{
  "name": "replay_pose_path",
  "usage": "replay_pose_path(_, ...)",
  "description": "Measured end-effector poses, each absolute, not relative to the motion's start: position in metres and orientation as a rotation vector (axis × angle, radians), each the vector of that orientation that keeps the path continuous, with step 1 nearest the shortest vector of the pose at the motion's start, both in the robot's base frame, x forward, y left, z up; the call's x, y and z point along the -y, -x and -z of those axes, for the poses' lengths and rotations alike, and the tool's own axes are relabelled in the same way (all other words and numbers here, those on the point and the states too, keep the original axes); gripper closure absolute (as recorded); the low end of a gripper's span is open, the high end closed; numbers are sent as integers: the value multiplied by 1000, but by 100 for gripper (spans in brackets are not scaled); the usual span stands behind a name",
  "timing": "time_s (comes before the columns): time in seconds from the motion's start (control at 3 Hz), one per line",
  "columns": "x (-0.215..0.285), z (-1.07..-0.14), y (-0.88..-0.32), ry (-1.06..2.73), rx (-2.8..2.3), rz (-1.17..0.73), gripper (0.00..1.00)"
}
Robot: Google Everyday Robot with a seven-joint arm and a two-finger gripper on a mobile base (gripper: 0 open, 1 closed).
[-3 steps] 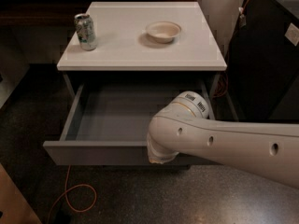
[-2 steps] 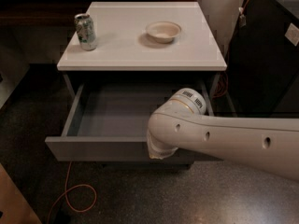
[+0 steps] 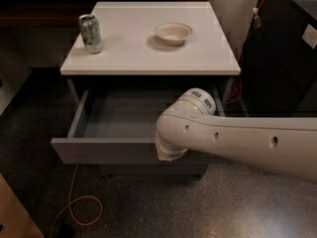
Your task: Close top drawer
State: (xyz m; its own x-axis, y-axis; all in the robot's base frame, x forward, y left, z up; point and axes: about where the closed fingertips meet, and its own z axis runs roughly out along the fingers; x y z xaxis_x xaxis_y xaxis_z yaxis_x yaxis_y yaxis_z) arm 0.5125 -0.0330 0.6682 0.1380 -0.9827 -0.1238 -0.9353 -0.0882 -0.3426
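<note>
The top drawer [image 3: 106,150] is a wide grey box with a plain front panel, pulled well out from under the white cabinet top [image 3: 148,58]. Its inside [image 3: 124,120] looks empty. My white arm [image 3: 237,143] reaches in from the right, and its rounded end [image 3: 171,138] rests at the right part of the drawer's front panel. My gripper is hidden beneath the arm's end, by the front panel.
A green-and-white can [image 3: 91,33] stands at the top's left side and a shallow beige bowl [image 3: 173,32] near its middle. An orange cable [image 3: 74,207] loops on the floor in front. A black cabinet [image 3: 282,58] stands to the right.
The drawer's front panel has moved a little toward the cabinet, and my arm's end has moved with it.
</note>
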Motion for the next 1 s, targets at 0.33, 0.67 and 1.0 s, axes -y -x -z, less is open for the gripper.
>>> replay_pose_path(0.33,36,-669,-525,2067,-1855,209,100)
replay_pose_path(0.67,39,-669,-537,2055,-1857,214,100)
replay_pose_path(1.0,45,-668,-558,2050,-1853,216,100)
